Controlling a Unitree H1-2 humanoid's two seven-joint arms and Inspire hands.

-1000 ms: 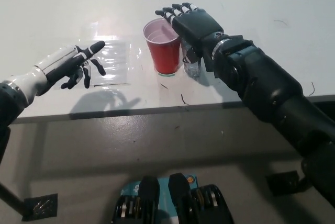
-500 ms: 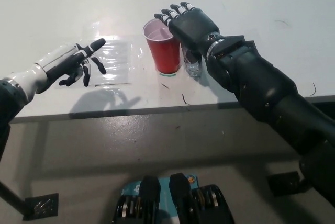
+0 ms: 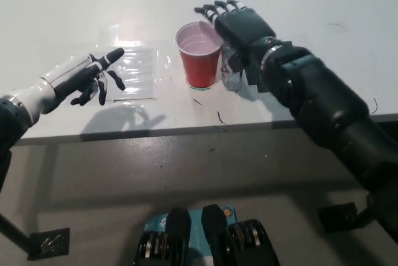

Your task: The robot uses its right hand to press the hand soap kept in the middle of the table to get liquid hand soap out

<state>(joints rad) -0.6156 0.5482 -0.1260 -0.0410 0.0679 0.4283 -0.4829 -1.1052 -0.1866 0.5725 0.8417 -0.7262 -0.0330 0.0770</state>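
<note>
The clear hand soap bottle (image 3: pixel 232 78) stands on the white table (image 3: pixel 298 5) just right of a red cup (image 3: pixel 200 56). Only its lower part shows. My black right hand (image 3: pixel 239 22) hovers over the bottle's top with fingers spread and open, hiding the pump; contact cannot be told. My white left hand (image 3: pixel 86 75) rests open over the table's left side, above a clear plastic sheet (image 3: pixel 134 72).
The red cup looks empty and stands close against the bottle's left side. The table's front edge (image 3: pixel 186 130) runs across the middle of the view, with grey floor (image 3: pixel 186 173) below.
My right hand has moved right and slightly back, off the cup's rim and over the bottle. The left hand has stayed in place.
</note>
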